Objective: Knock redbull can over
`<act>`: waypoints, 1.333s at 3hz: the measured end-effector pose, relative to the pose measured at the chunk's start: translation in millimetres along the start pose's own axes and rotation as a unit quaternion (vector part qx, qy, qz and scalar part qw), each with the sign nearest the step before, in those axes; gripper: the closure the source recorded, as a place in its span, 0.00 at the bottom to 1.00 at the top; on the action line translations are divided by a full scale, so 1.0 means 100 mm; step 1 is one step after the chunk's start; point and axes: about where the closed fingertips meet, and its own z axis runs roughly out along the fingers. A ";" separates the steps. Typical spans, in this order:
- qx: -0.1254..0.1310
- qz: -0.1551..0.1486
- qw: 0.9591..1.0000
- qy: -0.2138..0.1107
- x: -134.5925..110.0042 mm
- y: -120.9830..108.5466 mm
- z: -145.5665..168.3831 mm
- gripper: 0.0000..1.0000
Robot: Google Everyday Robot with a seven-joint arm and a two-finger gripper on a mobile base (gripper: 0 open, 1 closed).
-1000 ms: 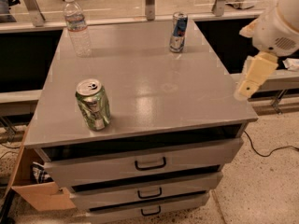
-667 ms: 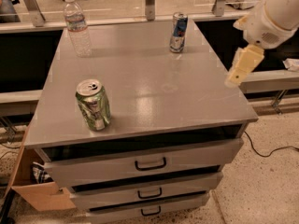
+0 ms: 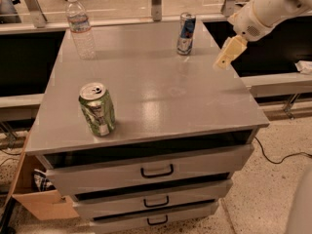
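Observation:
The redbull can is slim, blue and silver, and stands upright at the far right of the grey cabinet top. My gripper hangs from the white arm at the upper right, above the cabinet's right edge. It is to the right of the can and a little nearer, apart from it.
A wider green soda can stands upright at the near left. A clear water bottle stands at the far left. The cabinet has three drawers in front. A cardboard box sits on the floor at left.
The gripper has moved left and farther back, from beside the cabinet's right edge toward the redbull can. The cans and the bottle have not moved.

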 end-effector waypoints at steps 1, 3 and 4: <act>-0.004 0.028 0.999 -0.043 -0.19 -0.21 0.33 0.00; -0.018 0.100 0.984 -0.143 -0.49 -0.39 0.82 0.00; -0.029 0.126 0.973 -0.194 -0.60 -0.42 0.93 0.00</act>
